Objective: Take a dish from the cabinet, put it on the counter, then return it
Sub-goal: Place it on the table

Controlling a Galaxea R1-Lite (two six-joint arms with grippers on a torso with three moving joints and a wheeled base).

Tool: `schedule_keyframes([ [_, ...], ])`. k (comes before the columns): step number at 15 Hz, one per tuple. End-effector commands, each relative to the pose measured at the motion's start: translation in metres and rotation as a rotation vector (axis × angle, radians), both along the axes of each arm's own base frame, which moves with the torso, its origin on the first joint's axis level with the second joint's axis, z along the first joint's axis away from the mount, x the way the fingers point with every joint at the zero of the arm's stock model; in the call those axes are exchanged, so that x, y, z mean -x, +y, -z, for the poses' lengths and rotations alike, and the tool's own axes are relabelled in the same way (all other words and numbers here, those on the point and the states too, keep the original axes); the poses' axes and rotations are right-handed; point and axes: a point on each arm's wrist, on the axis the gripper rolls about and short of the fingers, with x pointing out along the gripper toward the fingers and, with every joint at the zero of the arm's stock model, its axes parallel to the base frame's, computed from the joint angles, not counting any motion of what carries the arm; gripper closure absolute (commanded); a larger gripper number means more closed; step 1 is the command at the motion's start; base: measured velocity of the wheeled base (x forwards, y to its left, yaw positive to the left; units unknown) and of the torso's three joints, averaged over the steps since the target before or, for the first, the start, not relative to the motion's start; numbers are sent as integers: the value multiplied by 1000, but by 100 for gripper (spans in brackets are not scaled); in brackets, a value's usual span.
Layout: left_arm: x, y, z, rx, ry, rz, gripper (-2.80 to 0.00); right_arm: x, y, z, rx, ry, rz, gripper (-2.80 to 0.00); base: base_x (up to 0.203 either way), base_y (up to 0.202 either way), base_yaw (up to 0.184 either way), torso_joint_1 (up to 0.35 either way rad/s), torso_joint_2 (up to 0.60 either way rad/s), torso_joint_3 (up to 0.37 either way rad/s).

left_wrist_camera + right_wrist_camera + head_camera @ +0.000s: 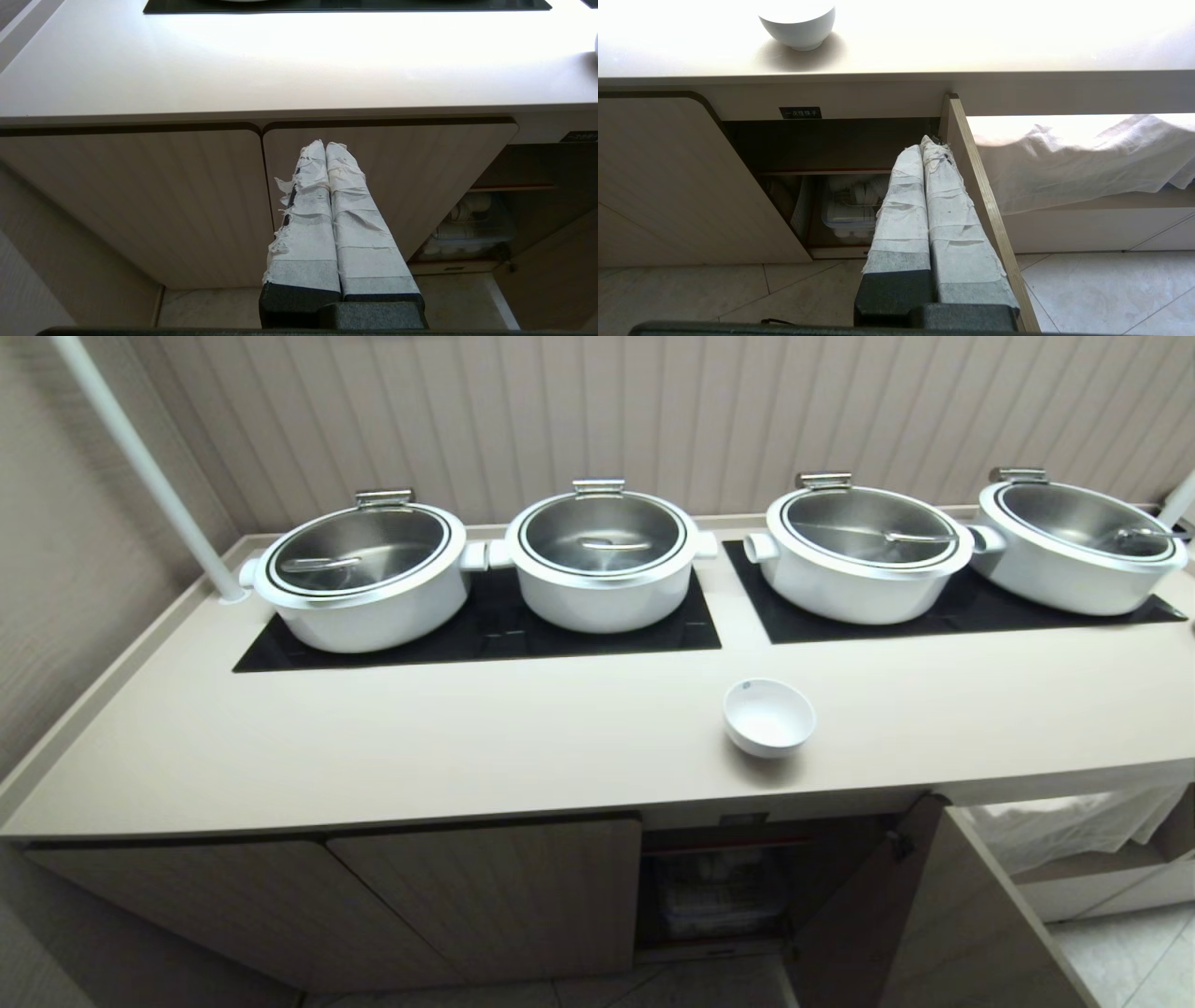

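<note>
On counter (467,737), dish (768,715), beyond shut fingers (901,210)

A catering or buffet kitchen: a long beige counter (467,747) carries four large white glass-lidded pots (602,560) in a row from ten to two o'clock, each on black inset cooktop panels (485,630). Below, at six o'clock, wood-grain cabinet (485,896) doors front a tiled floor (738,289).

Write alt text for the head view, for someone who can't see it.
A small white bowl sits alone near the front edge of a long beige counter, above an open cabinet whose door swings out. Behind it, four large white glass-lidded pots stand in a row on two black cooktop panels. No robot arm is visible.
</note>
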Motion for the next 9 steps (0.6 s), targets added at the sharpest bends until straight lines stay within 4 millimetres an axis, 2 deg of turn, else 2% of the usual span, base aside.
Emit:
schedule_keyframes([
  [1,0,0,0,1,0,-1,0,0,0,0,1,2,-1,0,0,0,0,0,0,0],
  [5,0,0,0,1,-1,-1,0,-2,0,-5,2,19,0,0,0,0,0,0,0,0],
  [9,0,0,0,1,0,-1,0,-8,0,-28,-2,60,-6,0,0,0,0,0,0,0],
])
